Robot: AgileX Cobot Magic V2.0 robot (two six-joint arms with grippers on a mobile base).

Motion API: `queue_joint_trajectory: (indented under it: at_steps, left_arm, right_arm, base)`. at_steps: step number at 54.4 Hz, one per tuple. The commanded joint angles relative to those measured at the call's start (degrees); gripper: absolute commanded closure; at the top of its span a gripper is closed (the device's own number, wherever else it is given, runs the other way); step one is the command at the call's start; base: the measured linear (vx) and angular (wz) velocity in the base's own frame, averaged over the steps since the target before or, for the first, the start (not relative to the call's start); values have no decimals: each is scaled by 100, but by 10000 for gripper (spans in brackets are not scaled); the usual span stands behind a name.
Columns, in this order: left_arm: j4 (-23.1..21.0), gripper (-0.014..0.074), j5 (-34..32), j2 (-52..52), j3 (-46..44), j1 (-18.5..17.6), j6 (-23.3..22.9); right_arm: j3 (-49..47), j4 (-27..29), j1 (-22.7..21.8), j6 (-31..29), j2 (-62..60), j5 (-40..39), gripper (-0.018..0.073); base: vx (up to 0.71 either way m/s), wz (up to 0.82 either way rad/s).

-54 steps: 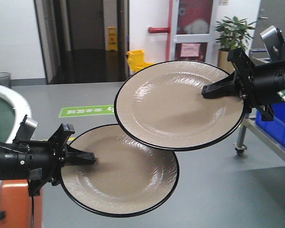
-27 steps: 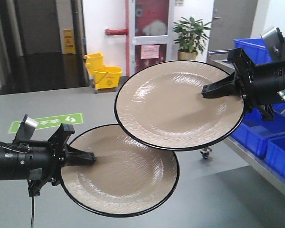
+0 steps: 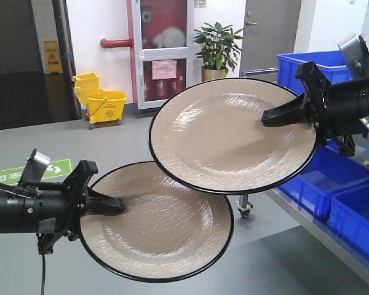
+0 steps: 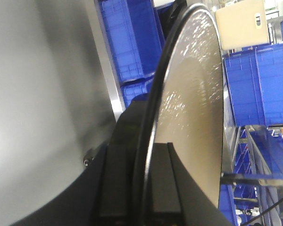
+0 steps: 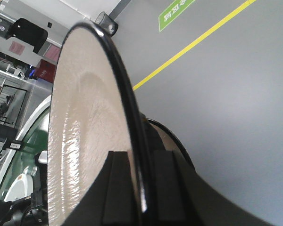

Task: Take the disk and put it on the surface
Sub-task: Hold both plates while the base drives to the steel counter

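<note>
The left gripper (image 3: 115, 206) is clamped shut on the left rim of the lower disk (image 3: 163, 236), at the near left. The right gripper (image 3: 275, 117) pinches the right rim of the upper disk (image 3: 227, 138), farther off and to the right. Both disks hang tilted in the air. The upper one overlaps the lower one's far edge; whether they touch cannot be told. Blue bins (image 3: 323, 181) stand at the right.

Left hand (image 3: 114, 204) low, right hand (image 3: 272, 116) high, both clenched, arms horizontal.
</note>
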Motion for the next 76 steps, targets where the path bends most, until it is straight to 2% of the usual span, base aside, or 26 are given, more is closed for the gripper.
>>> queue_joint_trajectory:
  at_steps: [1, 47, 76]
  left_arm:
    - [-641, 598, 60, -293, -186, -16, -83]
    - [-641, 598, 60, -293, -186, -16, -83]
    - [-641, 598, 60, -293, -186, -16, -83]
  right_arm:
    - [-229, 663, -21, 22, -266, -360, 567]
    - [-229, 663, -21, 22, -256, -360, 567]
    - [-229, 663, -21, 22, -256, -360, 567]
  base:
    - [39, -8]
    - [42, 2]
    - [39, -45]
